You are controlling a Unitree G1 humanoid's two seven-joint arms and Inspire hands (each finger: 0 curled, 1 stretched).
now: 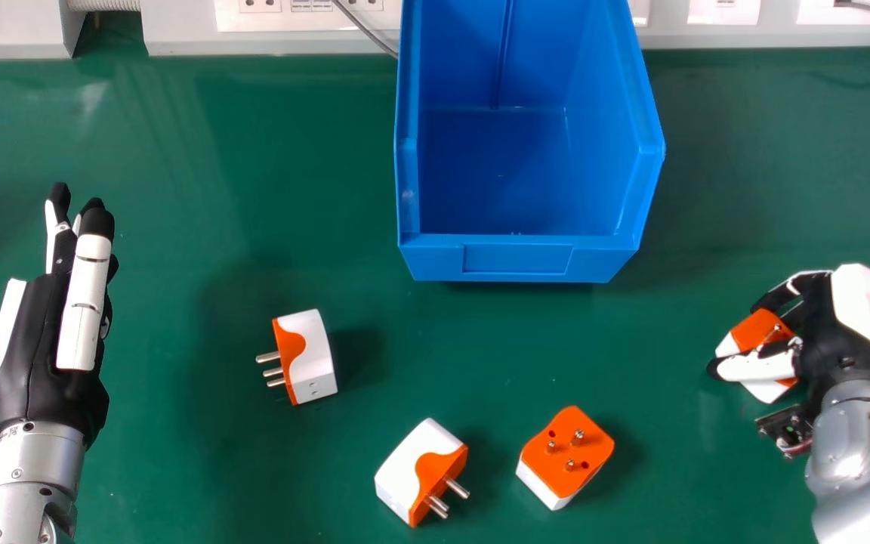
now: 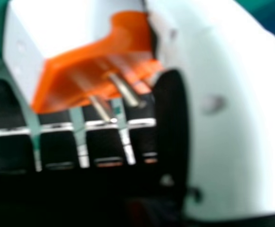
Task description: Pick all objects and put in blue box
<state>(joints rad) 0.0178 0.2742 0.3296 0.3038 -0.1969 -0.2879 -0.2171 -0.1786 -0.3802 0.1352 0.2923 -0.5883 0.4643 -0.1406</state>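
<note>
on the green worktop (image 1: 178,189), well apart to the left of the blue box (image 1: 518,261), is the left robot hand (image 1: 35,340), open, with its fingers straight. between this hand and the box, but nearer to the robot than the box, lies the first adapter (image 1: 313,355), its metal pins pointing to the left. in front of the left part of the box is the second adapter (image 1: 412,461), and just beside it, in front of the right part, the third adapter (image 1: 567,449), with orange face and pins up. to the right of the box, also nearer to the robot, the right robot hand (image 1: 843,332) is gripping the fourth adapter (image 1: 760,330), white and orange, between thumb and curled fingers.
</note>
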